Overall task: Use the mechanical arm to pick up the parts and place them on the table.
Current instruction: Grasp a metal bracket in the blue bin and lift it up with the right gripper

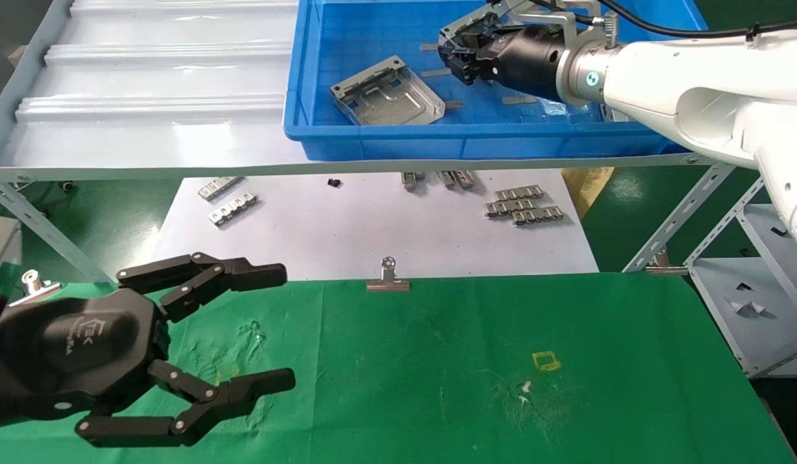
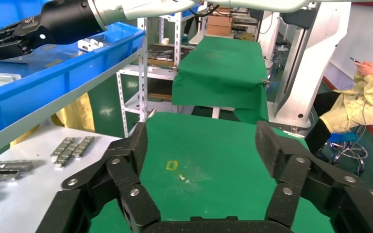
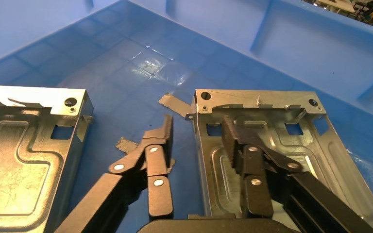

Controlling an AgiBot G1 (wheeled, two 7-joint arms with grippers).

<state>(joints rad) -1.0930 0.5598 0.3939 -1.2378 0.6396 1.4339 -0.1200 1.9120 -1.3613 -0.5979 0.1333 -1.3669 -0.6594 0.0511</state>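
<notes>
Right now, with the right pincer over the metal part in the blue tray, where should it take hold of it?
Grip the bent side rim of the part, coming down from above. The right pincer already straddles that rim, one finger inside on the embossed plate, the other on the tray floor outside. The plate lies flat, so the upright rim looks like the only edge to pinch.

Two stamped parts in the blue tray (image 1: 373, 145): one (image 1: 387, 91) lying free, one (image 1: 466, 29) under the gripper; five toothed strip clusters (image 1: 524, 205) on the white sheet (image 1: 347, 238), one binder clip (image 1: 388, 277)
</notes>
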